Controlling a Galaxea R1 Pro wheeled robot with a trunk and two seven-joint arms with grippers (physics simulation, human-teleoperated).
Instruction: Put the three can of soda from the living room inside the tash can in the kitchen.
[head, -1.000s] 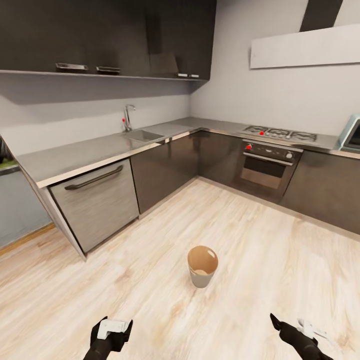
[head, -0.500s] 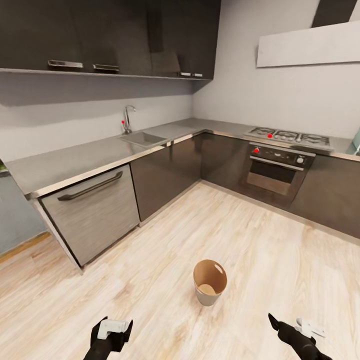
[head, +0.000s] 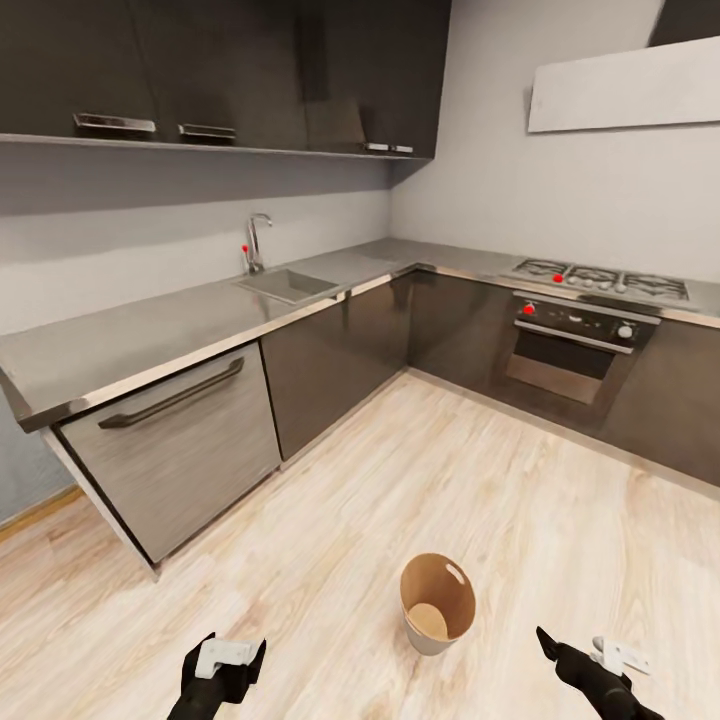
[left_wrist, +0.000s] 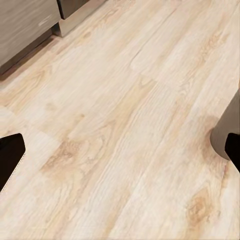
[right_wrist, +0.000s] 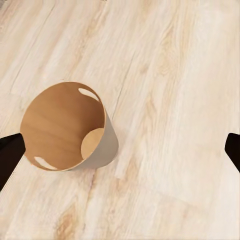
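The tash can (head: 437, 603), a small tan tapered bin with a brown inside and oval slot handles, stands upright on the pale wood kitchen floor just ahead, between my two arms. The right wrist view looks down into the tash can (right_wrist: 107, 145); only its bare bottom shows. My right gripper (head: 575, 662) hovers low to the bin's right, open (right_wrist: 120, 150) with nothing between its fingers. My left gripper (head: 222, 665) hangs low to the bin's left, also open (left_wrist: 120, 150) over bare floor. The cans of soda are out of view.
Dark grey cabinets (head: 330, 355) under a steel countertop (head: 150, 330) run along the left and back walls, with a sink and tap (head: 285, 280), a dishwasher front (head: 175, 440) and a built-in oven (head: 570, 350) under a hob. Open wood floor (head: 520, 500) surrounds the bin.
The whole view has shifted: the camera has moved closer to the bin, which now shows lower and nearer. Both grippers keep their pose and stay open.
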